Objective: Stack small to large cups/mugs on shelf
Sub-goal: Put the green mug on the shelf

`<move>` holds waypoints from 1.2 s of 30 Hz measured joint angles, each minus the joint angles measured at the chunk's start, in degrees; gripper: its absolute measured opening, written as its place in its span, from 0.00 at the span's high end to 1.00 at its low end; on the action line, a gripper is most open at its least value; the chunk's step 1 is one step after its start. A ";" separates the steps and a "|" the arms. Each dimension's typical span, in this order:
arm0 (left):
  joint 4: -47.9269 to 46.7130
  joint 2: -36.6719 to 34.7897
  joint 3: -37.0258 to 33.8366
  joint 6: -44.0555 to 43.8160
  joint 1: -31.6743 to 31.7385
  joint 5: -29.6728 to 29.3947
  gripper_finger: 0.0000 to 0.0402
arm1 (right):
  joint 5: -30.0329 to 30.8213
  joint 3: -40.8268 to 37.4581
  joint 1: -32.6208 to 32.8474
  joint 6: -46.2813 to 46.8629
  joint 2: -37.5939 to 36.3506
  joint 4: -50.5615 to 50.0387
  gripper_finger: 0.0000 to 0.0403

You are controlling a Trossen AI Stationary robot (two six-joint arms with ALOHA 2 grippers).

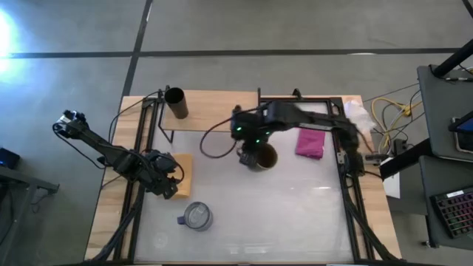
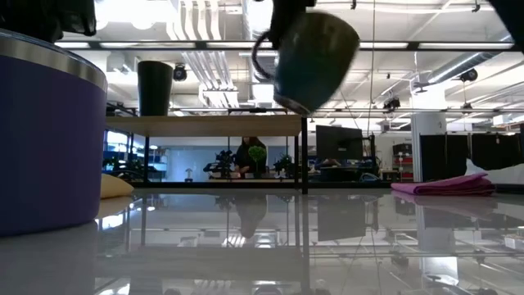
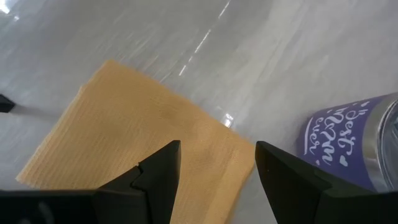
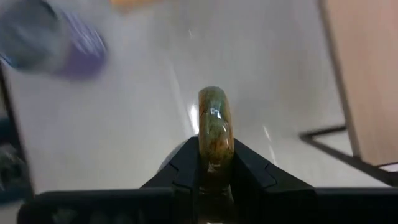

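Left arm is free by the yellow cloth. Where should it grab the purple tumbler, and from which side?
Grip the purple tumbler across its body below the lid, coming in level from the yellow cloth side. It stands upright with a lidded top, so a top-down pinch has no open rim. The left gripper is open and near it.

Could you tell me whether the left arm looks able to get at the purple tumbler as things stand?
Probably yes. The left tool is open over the yellow cloth, the purple tumbler stands beside it on bare table, and the right tool holds the mug farther off.
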 joint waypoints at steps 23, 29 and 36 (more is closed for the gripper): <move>-3.57 -0.02 -0.02 -3.05 1.36 -0.12 0.52 | -0.84 8.58 2.53 -10.59 18.79 -1.15 0.87; -3.57 -0.02 -0.02 -3.13 1.37 -0.02 0.52 | -0.81 8.58 2.62 -10.50 18.89 1.19 0.87; -3.57 -0.02 -0.02 -3.02 1.37 0.04 0.52 | -1.34 8.50 2.51 -9.27 20.12 0.05 0.87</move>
